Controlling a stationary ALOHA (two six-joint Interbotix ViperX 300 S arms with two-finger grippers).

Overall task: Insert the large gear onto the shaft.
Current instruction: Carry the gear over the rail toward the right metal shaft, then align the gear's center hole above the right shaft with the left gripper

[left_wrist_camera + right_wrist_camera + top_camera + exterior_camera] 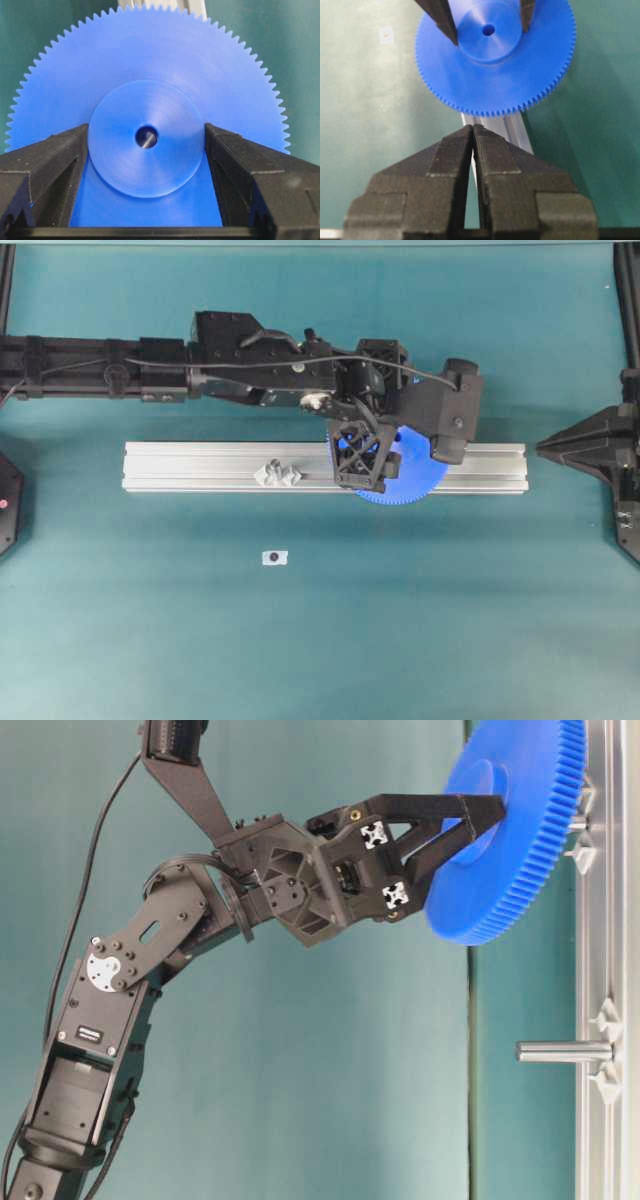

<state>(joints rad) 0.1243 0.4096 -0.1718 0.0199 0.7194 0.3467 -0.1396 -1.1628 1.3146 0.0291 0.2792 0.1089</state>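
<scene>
The left gripper (146, 150) is pinching the raised hub of the large gear (150, 65), one finger (45, 165) pressing on each side of it. The gear is hanging tilted over the aluminium rail (200, 466), its small centre hole lining up with the shaft (146, 138), whose silvery tip is showing inside the hole. A second, bare pin (560, 1051) is standing further along the rail. Beyond the rail's far end, the right gripper (472, 145) is idling with its fingertips pressed together, clasping nothing.
</scene>
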